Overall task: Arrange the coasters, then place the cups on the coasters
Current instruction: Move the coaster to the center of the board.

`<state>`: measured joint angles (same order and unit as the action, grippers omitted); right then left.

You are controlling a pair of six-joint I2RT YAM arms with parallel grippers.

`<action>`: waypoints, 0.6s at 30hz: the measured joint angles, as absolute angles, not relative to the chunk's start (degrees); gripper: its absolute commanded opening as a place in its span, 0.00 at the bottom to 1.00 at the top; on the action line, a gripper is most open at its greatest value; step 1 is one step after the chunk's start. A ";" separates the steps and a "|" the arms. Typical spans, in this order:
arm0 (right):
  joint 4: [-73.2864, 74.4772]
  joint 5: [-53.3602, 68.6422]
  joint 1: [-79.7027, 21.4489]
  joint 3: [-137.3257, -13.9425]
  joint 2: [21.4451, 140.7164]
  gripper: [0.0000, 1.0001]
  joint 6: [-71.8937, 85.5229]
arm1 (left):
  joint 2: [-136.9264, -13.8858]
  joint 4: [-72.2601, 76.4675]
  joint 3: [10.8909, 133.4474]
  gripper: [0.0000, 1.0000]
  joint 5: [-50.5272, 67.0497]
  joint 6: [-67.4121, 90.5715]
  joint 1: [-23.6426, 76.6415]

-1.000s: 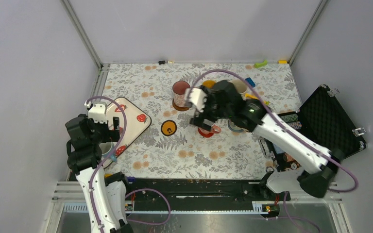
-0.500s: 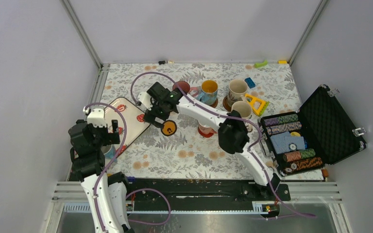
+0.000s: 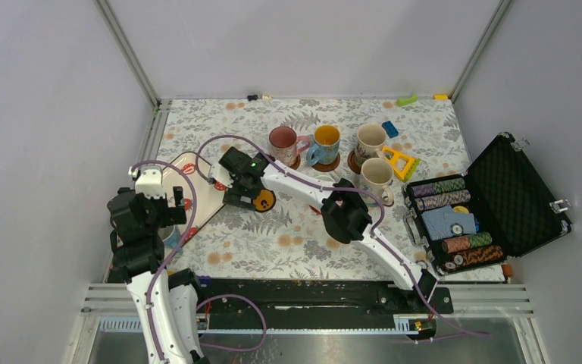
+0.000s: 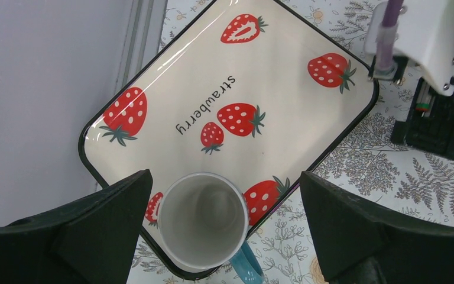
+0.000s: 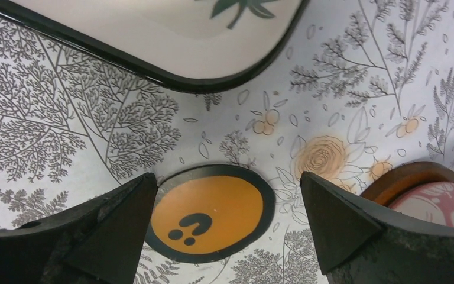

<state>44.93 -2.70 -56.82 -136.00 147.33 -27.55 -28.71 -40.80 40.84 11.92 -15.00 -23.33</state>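
An orange coaster with a black rim (image 5: 210, 210) (image 3: 264, 200) lies flat on the floral cloth. My right gripper (image 5: 227, 228) (image 3: 251, 196) hangs open just above it, one finger on each side. A dark brown coaster (image 5: 408, 174) carries the pink cup (image 3: 282, 142). The blue cup with a yellow inside (image 3: 326, 140) and two cream cups (image 3: 369, 140) (image 3: 377, 174) stand further right. A white cup with a blue handle (image 4: 203, 220) stands on the corner of the strawberry tray (image 4: 171, 77). My left gripper (image 4: 224, 228) (image 3: 154, 206) is open over it, with nothing held.
An open black case of poker chips (image 3: 455, 220) sits at the right. A yellow toy (image 3: 400, 161), a blue block (image 3: 389, 129) and a green piece (image 3: 406, 99) lie near the back. My right arm's elbow (image 3: 341, 214) crosses the middle of the cloth.
My right arm has swung left from the group of cups to the orange coaster and dropped closer to it. The left arm has barely moved.
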 measured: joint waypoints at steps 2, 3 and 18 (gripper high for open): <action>44.95 -3.42 -57.45 -136.11 147.87 1.00 -28.05 | -28.73 -40.73 40.75 0.99 11.92 -14.98 -23.33; 44.93 -3.97 -57.78 -136.51 148.05 1.00 -28.47 | -28.75 -40.71 40.75 0.99 11.92 -14.98 -23.33; 46.30 -5.02 -57.08 -127.92 143.28 0.90 -31.03 | -28.29 -40.56 40.69 0.99 11.94 -15.00 -23.33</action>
